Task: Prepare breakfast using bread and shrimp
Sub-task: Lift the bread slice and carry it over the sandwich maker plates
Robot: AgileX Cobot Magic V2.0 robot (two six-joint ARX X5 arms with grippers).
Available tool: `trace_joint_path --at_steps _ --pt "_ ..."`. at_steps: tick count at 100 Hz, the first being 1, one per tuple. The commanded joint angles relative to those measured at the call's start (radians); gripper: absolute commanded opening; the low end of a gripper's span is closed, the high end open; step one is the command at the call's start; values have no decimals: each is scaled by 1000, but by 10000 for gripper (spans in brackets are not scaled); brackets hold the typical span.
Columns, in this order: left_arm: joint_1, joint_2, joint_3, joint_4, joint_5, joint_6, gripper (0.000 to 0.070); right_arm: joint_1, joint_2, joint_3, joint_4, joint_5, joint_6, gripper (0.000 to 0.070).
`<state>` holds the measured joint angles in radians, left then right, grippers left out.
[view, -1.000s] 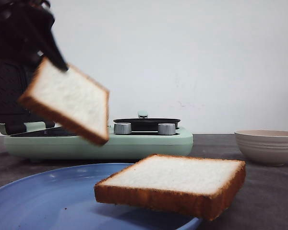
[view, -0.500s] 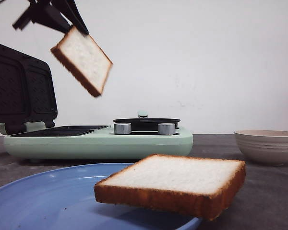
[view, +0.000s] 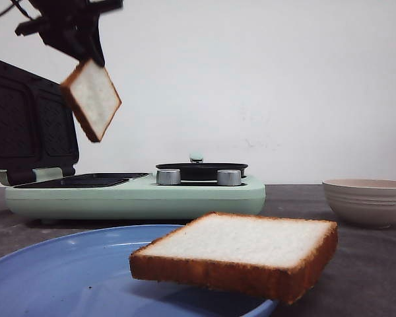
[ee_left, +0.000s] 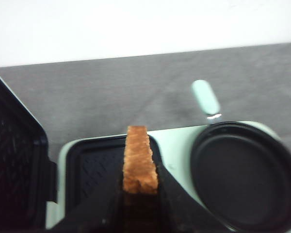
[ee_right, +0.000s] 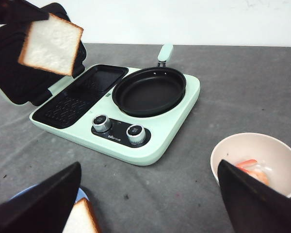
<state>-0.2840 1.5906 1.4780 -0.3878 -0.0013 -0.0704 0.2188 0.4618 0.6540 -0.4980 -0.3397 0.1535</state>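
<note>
A plain white wall (view: 284, 79) is standing behind everything, evenly lit, with a few faint smudges just above the point where it is meeting the bench (ee_right: 242, 82). The bench is showing a dark grey, slightly mottled surface, running right up to the wall. Soft light is falling across it, throwing only weak shadows.

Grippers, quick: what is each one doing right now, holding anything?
Left gripper: shut on a bread slice, held in the air above the open sandwich maker.
Right gripper: open, holding nothing.
</note>
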Motion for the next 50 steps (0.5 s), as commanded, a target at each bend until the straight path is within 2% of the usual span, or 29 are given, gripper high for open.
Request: trace_joint_path --at_steps 1,9,18,33,50 --pt "-6 40 22 32 -17 41 4 4 9 13 2 1 -9 565" --pt "-12 87 40 36 -42 62 4 4 16 13 -2 1 -9 565" --pt "-29 141 79 26 -91 121 4 4 21 13 -10 1 -9 565" --pt "-66 217 154 21 -208 278 3 3 21 13 -23 2 -9 565" --pt "-92 285 230 32 -256 465 3 3 21 13 -43 2 -9 565"
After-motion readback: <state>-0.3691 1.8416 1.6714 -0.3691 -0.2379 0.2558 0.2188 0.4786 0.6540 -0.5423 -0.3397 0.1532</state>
